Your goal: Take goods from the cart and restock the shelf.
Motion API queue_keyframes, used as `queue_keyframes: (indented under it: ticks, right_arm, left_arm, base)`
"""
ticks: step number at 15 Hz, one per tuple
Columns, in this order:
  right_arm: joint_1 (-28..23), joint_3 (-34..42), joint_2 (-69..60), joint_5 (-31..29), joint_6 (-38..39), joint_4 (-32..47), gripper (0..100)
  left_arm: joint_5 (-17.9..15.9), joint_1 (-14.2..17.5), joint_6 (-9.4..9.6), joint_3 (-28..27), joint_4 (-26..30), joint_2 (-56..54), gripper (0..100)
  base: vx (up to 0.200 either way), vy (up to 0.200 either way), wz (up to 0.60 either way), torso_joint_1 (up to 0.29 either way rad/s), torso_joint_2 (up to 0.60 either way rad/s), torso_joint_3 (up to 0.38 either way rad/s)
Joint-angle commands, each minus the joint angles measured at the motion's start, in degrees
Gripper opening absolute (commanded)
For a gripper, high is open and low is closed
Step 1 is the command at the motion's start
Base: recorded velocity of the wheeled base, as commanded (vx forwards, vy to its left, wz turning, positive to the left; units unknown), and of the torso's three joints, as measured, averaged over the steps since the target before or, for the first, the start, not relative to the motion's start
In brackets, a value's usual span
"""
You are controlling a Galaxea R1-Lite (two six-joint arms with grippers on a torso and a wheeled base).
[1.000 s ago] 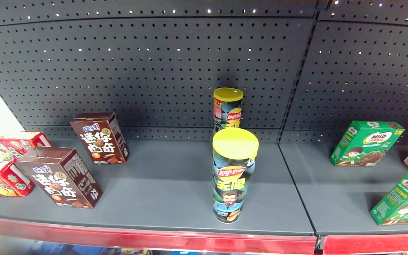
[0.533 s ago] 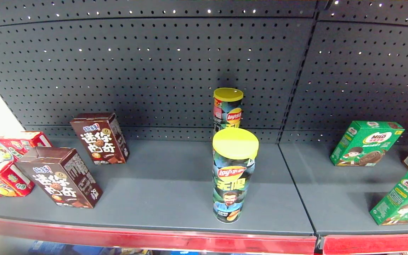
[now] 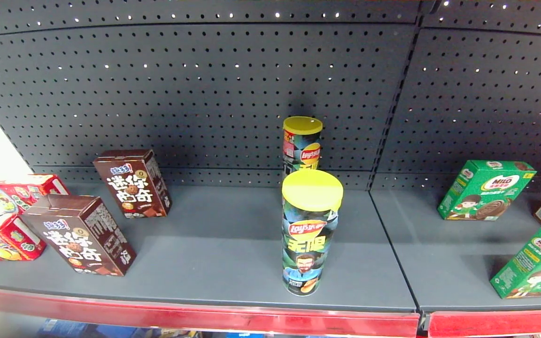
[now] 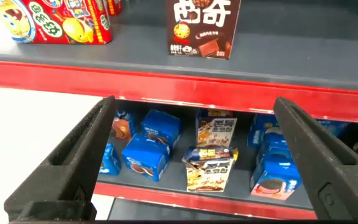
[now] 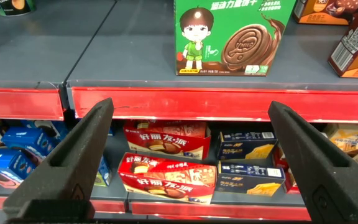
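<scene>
Shelf (image 3: 233,253) partly stocked: front chip can (image 3: 311,232) stands upright mid-shelf, rear chip can (image 3: 302,143) just behind. My left gripper (image 4: 194,102) and right gripper (image 5: 191,104) hang by its red lip, jaws wide, empty; I judge more goods remain.

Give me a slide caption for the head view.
Front can and back can upright on the shelf, brown boxes left, green boxes right.
</scene>
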Motion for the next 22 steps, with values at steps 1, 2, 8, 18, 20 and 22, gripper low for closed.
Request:
queue_keyframes:
  ticks: [1, 2, 8, 18, 20, 22]
  right_arm:
    - [0.00, 0.00, 0.07, 0.00, -0.01, 0.00, 100]
    - [0.00, 0.00, 0.07, 0.00, -0.01, 0.00, 100]
    - [0.00, 0.00, 0.07, 0.00, -0.01, 0.00, 100]
    - [0.00, 0.00, 0.07, 0.00, -0.01, 0.00, 100]
    - [0.00, 0.00, 0.07, 0.00, -0.01, 0.00, 100]
    - [0.00, 0.00, 0.07, 0.00, -0.01, 0.00, 100]
  left_arm:
    - [0.04, 0.01, 0.00, 0.09, -0.01, -0.16, 100]
    - [-0.05, 0.01, 0.00, 0.09, -0.01, -0.16, 100]
    - [-0.05, 0.01, 0.00, 0.09, -0.01, -0.16, 100]
    - [-0.05, 0.01, 0.00, 0.18, 0.16, -0.16, 100]
    - [0.04, 0.01, 0.00, 0.18, 0.16, -0.16, 100]
    - [0.04, 0.01, 0.00, 0.18, 0.16, -0.16, 100]
  base:
    - [0.000, 0.000, 0.00, 0.000, 0.00, 0.000]
    - [0.000, 0.000, 0.00, 0.000, 0.00, 0.000]
    - [0.000, 0.000, 0.00, 0.000, 0.00, 0.000]
    - [0.000, 0.000, 0.00, 0.000, 0.00, 0.000]
    - [0.000, 0.000, 0.00, 0.000, 0.00, 0.000]
    - [0.000, 0.000, 0.00, 0.000, 0.00, 0.000]
